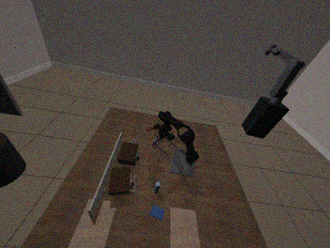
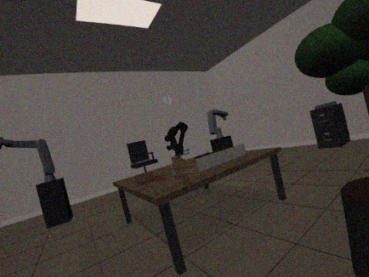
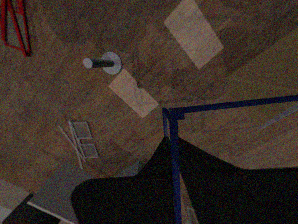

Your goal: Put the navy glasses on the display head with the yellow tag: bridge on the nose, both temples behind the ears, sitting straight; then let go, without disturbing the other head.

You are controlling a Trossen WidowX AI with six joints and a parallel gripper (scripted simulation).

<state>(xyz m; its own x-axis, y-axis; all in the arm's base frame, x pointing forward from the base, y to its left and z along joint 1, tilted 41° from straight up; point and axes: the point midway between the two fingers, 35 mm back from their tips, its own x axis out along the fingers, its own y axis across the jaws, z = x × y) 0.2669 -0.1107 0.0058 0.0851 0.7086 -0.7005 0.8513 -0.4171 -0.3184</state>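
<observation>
My gripper (image 1: 157, 139) (image 3: 170, 140) is shut on the navy glasses. The navy glasses (image 1: 161, 150) (image 3: 175, 170) are held above the table, their corner just past the fingertips in the wrist view and a long bar running right. Two dark brown blocks, apparently the display heads, stand beside the long pale board: one block (image 1: 128, 153) is nearer my gripper, the other block (image 1: 120, 180) farther off. The glasses are apart from both. No yellow tag can be made out, so I cannot tell which head bears it.
Red glasses (image 1: 150, 129) (image 3: 26, 49) lie near the arm. Pale-framed glasses (image 3: 77, 141) lie on the table. A small white-topped cylinder (image 1: 157, 187) (image 3: 102, 63) stands beyond them. A grey mat (image 1: 179, 167), a blue square (image 1: 157, 212) and a long upright board (image 1: 106, 171) are also there.
</observation>
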